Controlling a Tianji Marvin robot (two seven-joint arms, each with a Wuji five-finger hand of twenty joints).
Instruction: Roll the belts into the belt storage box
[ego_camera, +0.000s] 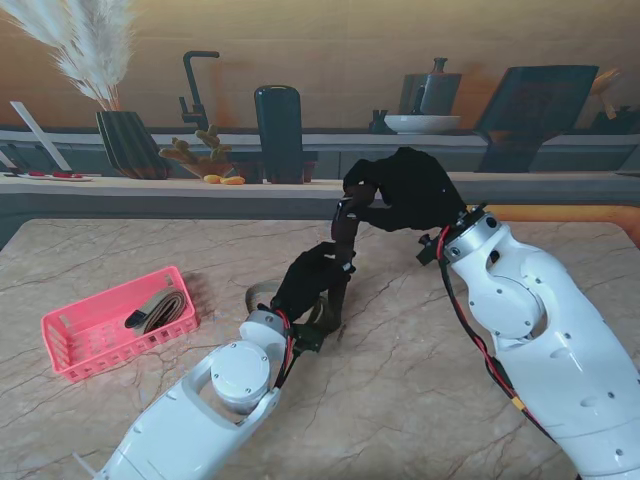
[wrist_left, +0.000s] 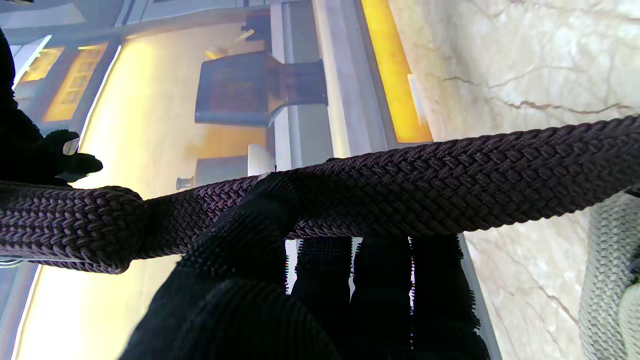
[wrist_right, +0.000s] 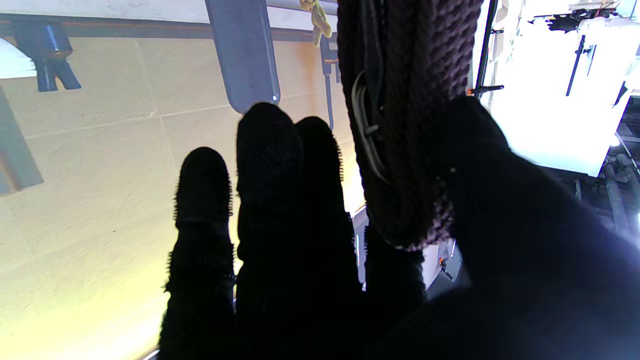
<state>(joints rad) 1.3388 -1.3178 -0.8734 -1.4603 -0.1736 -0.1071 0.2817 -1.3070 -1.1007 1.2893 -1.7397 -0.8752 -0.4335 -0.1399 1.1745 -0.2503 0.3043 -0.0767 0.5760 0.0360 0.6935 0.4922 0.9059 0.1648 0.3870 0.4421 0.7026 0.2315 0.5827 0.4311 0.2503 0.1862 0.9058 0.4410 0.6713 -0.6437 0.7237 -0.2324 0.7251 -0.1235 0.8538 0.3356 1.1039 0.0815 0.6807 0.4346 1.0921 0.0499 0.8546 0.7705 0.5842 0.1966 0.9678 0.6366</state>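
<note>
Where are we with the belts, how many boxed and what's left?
One rolled belt already lies in the pink storage box. The dark braided belt is held off the table by left hand and right hand, unrolled. A tan belt waits on the table.

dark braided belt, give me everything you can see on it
The dark braided belt is a woven strap, brownish-purple, elastic-looking weave. It is held off the table between both hands: the right hand pinches its upper end, where a metal buckle shows against folded layers; the left hand grips it lower down, thumb over the strap, fingers behind. Between the hands it runs nearly upright. Its lower end is hidden behind the left hand.
</note>
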